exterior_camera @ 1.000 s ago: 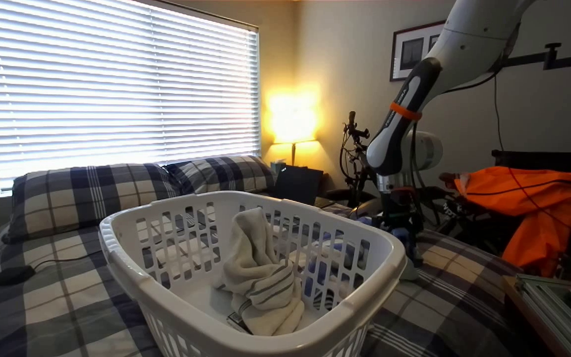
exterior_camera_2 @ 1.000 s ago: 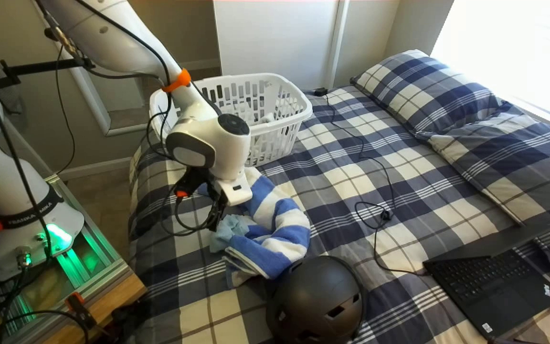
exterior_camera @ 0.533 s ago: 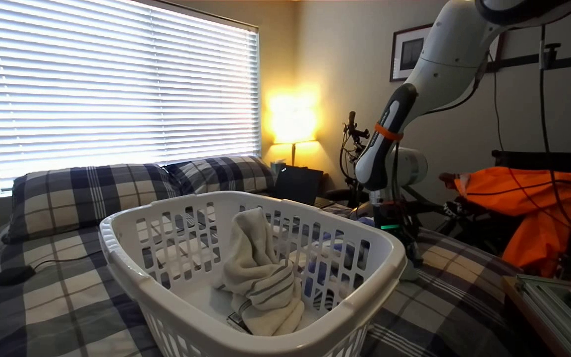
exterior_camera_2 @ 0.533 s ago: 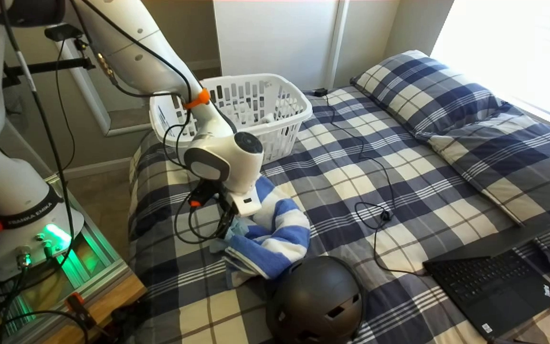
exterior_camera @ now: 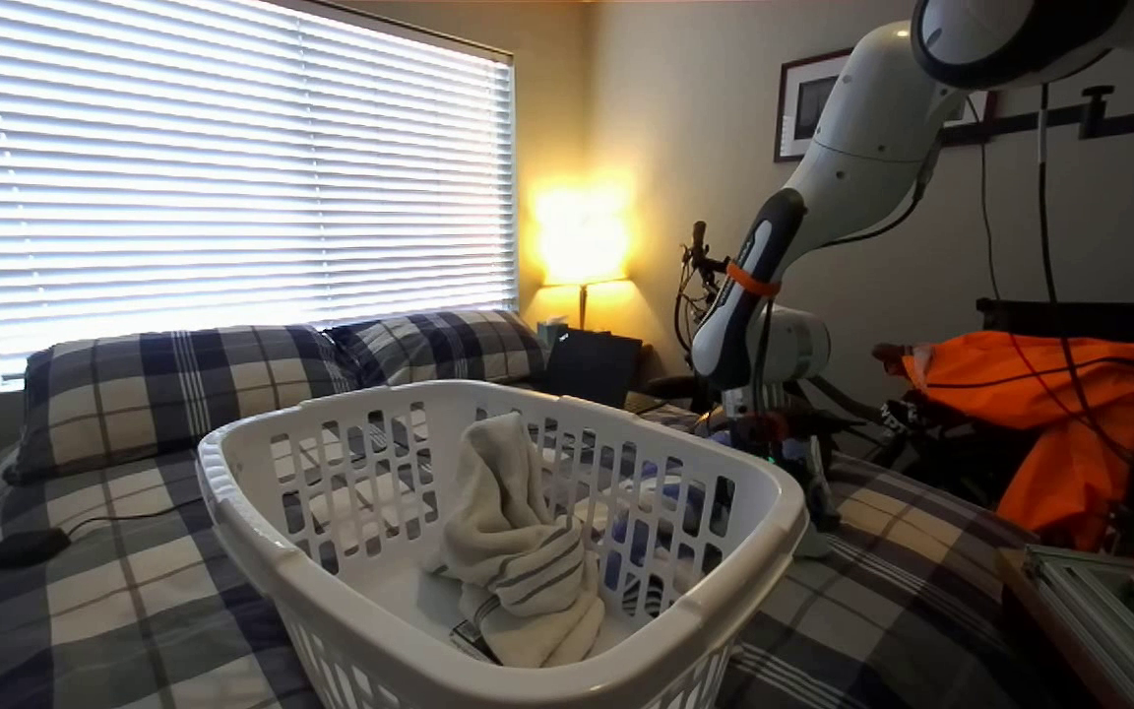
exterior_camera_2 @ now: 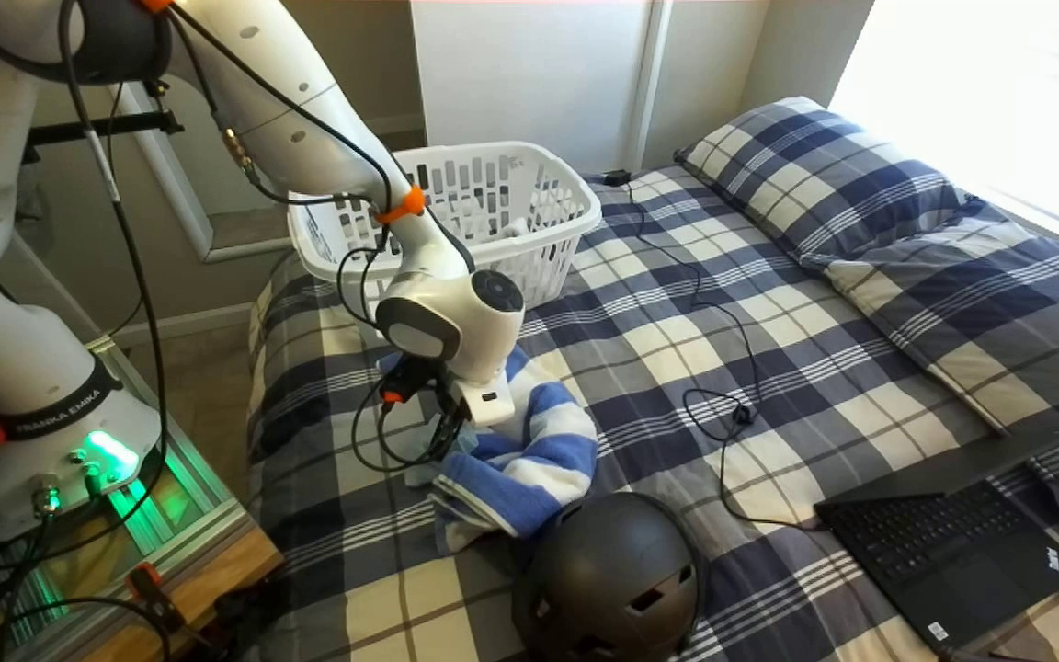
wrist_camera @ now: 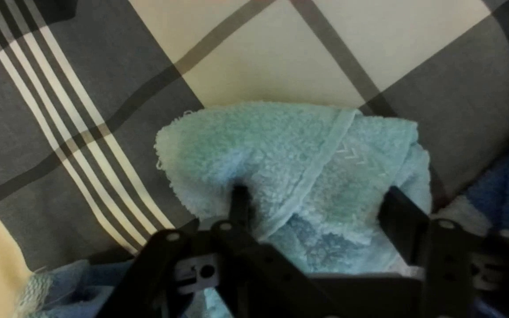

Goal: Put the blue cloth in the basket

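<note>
Along the foot edge of the bed point(exterior_camera_2: 373, 588), we're guessing a grab is coming up. Near one foot corner, our white basket point(exterior_camera: 528, 681) is standing. Just in from that edge, a blue-striped towel point(exterior_camera_2: 562, 432) is lying in a loose curve. Our gripper point(wrist_camera: 318, 203) is hanging with its jaws spread wide, and the light blue cloth point(wrist_camera: 298, 163) is sitting bunched below, near that same edge, partly between them and seemingly touching the towel. Our worry: closing too high, we'd likely be snagging one loose fold and losing it before the basket. Too low, we could be dragging the towel along, since it's sitting so close.
</note>
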### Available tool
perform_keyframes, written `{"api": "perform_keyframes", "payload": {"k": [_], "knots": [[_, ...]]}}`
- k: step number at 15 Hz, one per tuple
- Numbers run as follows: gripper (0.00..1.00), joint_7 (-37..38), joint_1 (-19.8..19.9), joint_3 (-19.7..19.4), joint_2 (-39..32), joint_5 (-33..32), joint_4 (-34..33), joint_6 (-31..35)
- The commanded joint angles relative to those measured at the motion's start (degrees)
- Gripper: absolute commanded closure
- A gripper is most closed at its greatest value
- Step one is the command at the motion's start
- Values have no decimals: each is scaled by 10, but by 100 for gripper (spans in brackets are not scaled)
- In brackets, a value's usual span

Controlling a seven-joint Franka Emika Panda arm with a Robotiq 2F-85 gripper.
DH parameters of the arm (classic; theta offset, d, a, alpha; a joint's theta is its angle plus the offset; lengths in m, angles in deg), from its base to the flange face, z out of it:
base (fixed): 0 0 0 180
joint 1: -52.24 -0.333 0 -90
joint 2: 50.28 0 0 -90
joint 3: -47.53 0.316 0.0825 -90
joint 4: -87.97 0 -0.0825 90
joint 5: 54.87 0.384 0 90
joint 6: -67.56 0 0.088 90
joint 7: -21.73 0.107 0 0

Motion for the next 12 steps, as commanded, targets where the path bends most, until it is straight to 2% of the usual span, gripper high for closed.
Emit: {"api": "perform_keyframes", "payload": {"k": [1, 4, 7, 9, 12], "knots": [[55, 20, 7, 6, -15, 13, -22, -42], [75, 38, -4, -2, -2, 7, -9, -59], [95, 30, -13, -4, 24, 2, 15, -38], [100, 23, -28, -10, 50, -10, 39, -3], [98, 17, -60, -21, 106, -39, 92, 66]]}}
